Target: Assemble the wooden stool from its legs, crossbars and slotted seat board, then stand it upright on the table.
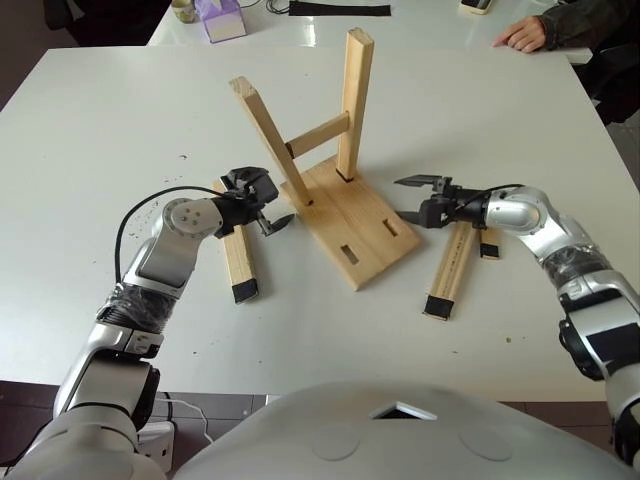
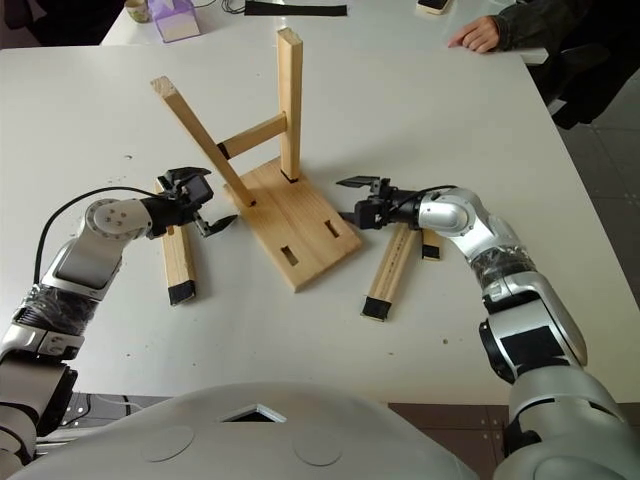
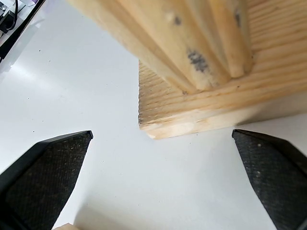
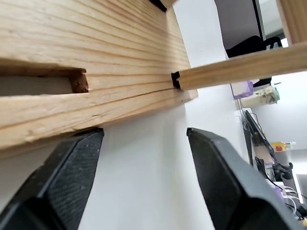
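At the middle of the table, the slotted seat board lies flat. An upright leg and a leaning leg stand in it, joined by a crossbar. We judge the wood light and stiff, best pinched mid-length across flat faces. Beside the board, the left gripper gapes wide and the right gripper part-way, both empty, over the left loose leg and right loose leg.

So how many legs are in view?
4 legs. Two stand in the seat board; one lies left of it, by the left claw; one lies right of it, by the right claw. A half-hidden piece beside it may be another.
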Motion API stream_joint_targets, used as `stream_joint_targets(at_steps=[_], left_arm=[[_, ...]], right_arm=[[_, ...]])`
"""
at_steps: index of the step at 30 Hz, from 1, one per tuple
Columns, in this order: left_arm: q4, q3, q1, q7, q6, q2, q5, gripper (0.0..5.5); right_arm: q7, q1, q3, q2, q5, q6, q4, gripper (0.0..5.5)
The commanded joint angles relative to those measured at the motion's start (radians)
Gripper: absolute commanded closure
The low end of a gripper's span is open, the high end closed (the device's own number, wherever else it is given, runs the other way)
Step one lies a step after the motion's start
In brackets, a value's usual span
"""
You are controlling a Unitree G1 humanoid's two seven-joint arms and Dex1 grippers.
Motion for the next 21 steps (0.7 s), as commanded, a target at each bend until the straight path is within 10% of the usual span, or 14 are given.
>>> stream_joint_targets(at_steps=[1, 13, 21], left_arm=[[0.045, -0.03, 0.045, 0.003, 0.018, -0.009, 0.042, 0.1], [0.041, -0.027, 0.06, 0.036, -0.004, -0.065, 0.028, 0.1], [-0.196, 0.146, 0.25, 0.028, 0.069, 0.061, -0.034, 0.1]], right_arm=[[0.093, 0.083, 0.02, -0.006, 0.067, 0.088, -0.196, 2.28], [0.089, 0.184, -0.092, -0.026, 0.116, 0.308, -0.444, 2.28], [0.021, 0.487, -0.472, -0.108, 0.528, 0.868, -0.992, 2.28]])
